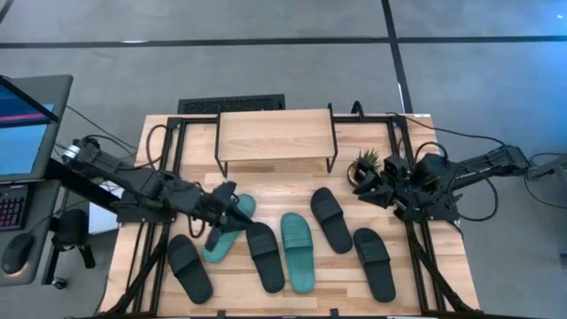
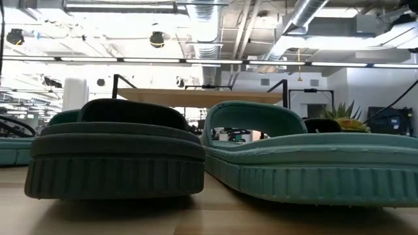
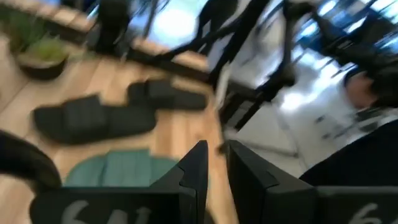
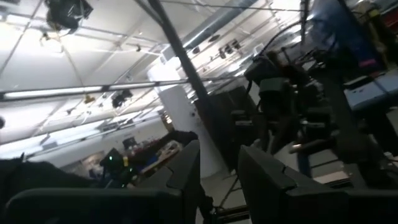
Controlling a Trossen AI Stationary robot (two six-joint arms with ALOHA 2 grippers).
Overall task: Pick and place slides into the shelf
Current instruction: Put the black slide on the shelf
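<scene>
Six slides lie in a row on the near worktop (image 1: 124, 266): four black slides (image 1: 189, 267), two teal slides (image 1: 298, 252). The left end effector (image 1: 223, 215), fingers a narrow gap apart and gripping nothing, hovers over the left teal slide (image 1: 226, 232). The right end effector (image 1: 365, 188), slightly open and empty, waits at right beside a potted plant (image 1: 365, 162). The shelf (image 1: 275, 135) stands at the far edge.

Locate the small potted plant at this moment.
In the high view, the potted plant stands on the table's right side, just right of the shelf and beside the right gripper, behind the black slides.
</scene>
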